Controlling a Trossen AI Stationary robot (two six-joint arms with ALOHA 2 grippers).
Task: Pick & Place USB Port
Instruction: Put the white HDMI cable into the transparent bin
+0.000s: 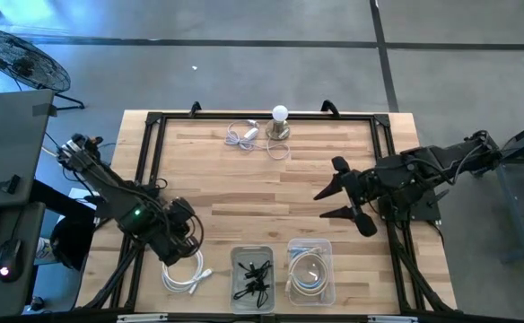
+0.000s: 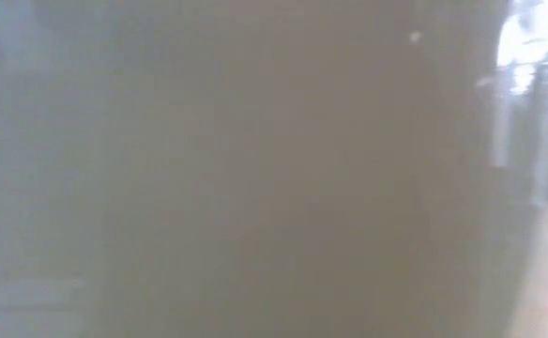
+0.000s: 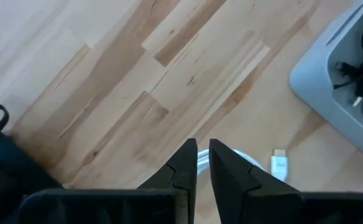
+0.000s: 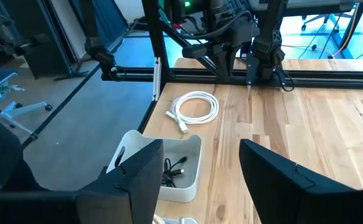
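Note:
A coiled white USB cable [image 1: 183, 274] lies flat on the table near the front left; it also shows in the right wrist view [image 4: 195, 107]. Its plug [image 3: 280, 165] shows in the left wrist view. My left gripper [image 1: 188, 244] points down just on the far side of the coil, its fingers [image 3: 188, 163] closed to a narrow slit through which a bit of white cable shows. In the right wrist view my left gripper [image 4: 250, 78] stands apart from the coil. My right gripper [image 1: 334, 203] hovers half open and empty at the table's right middle.
A pale bin [image 1: 236, 256] holding black cables and a bin [image 1: 329, 248] holding white cables stand at the front middle. A light bulb on a base [image 1: 280, 124] and a white adapter cable [image 1: 242, 135] lie at the far edge. The low view is blocked by something close.

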